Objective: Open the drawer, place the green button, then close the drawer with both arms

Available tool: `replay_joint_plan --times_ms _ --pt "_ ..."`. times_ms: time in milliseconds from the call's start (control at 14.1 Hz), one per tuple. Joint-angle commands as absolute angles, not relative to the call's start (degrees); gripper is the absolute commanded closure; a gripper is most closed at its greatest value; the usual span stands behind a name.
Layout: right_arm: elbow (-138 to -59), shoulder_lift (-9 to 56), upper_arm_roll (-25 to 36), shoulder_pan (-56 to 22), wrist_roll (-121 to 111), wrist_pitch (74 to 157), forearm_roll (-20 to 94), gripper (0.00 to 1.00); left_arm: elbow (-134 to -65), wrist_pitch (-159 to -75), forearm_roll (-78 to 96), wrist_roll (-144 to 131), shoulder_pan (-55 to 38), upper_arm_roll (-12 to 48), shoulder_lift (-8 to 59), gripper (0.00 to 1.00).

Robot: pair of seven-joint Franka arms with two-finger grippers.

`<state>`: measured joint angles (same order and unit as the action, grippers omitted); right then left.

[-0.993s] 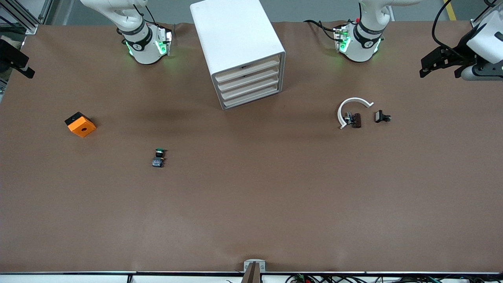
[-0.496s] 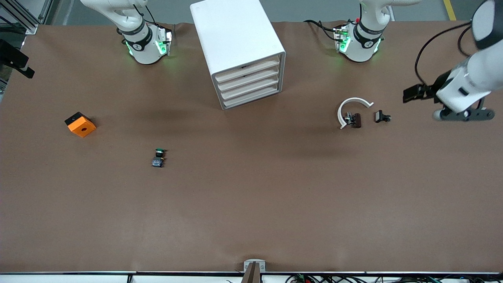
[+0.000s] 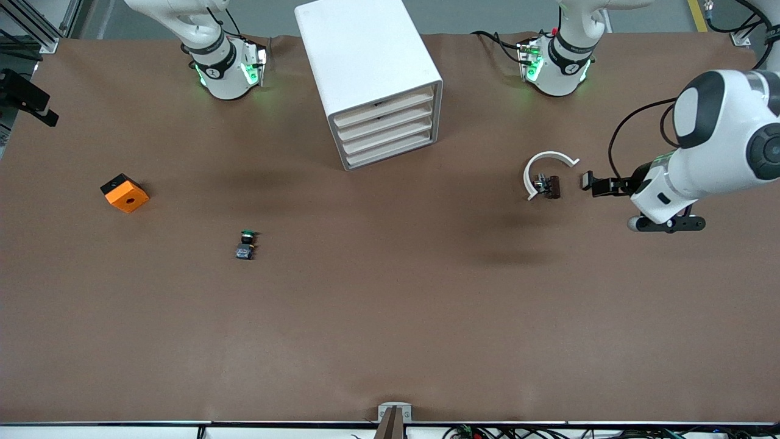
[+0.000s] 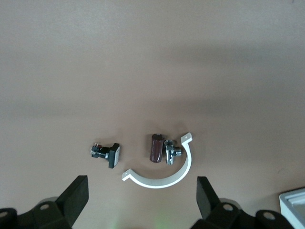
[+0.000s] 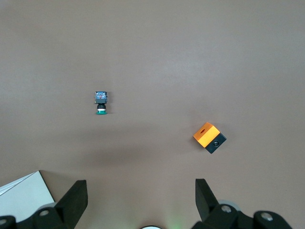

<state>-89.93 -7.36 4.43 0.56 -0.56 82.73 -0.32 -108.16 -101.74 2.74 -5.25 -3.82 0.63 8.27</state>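
Note:
The button (image 3: 245, 244), with a green cap on a dark body, lies on the brown table nearer the front camera than the white drawer cabinet (image 3: 372, 73). All the cabinet's drawers (image 3: 387, 132) are shut. The right wrist view shows the button (image 5: 100, 103) far below the right gripper (image 5: 140, 202), which is open and empty. In the front view the right gripper (image 3: 29, 102) waits at the right arm's end of the table. My left gripper (image 3: 606, 186) hangs open and empty over the table beside a black clip (image 3: 587, 180). In its own view the left gripper (image 4: 141, 198) frames the clip, a brown part and a white C-shaped ring.
An orange block with a hole (image 3: 124, 192) lies toward the right arm's end. A white C-shaped ring (image 3: 546, 166), a brown part (image 3: 552, 186) and the black clip (image 4: 107, 153) lie toward the left arm's end. The cabinet's corner (image 4: 293, 202) shows in the left wrist view.
The left arm has swung in from the left arm's end of the table and lowered toward the clip and ring. The right gripper has barely shifted. Nothing on the table moved.

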Motion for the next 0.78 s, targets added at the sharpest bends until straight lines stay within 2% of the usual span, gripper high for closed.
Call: replay_joint_plan --times_ms 0,284,426,709 --pt "-89.3 -6.8 3.8 1.5 -1.2 82.5 -0.8 0.0 -108.5 -104.9 3.3 -14.5 -8.4 0.9 13.0 0.0" --pt "-89.0 -5.3 3.8 1.4 -1.1 83.1 -0.8 0.0 -108.2 -104.8 3.4 -29.3 -12.7 2.3 16.4 0.0" --pt "-88.1 -1.3 3.8 1.3 -1.6 82.7 -0.7 0.0 -106.9 -104.4 4.3 -43.9 -13.4 5.7 18.8 0.0" --pt "-87.6 1.3 3.7 1.2 -1.4 83.0 -0.9 0.0 -100.0 -103.2 7.7 -68.9 -13.4 12.1 27.3 0.0"
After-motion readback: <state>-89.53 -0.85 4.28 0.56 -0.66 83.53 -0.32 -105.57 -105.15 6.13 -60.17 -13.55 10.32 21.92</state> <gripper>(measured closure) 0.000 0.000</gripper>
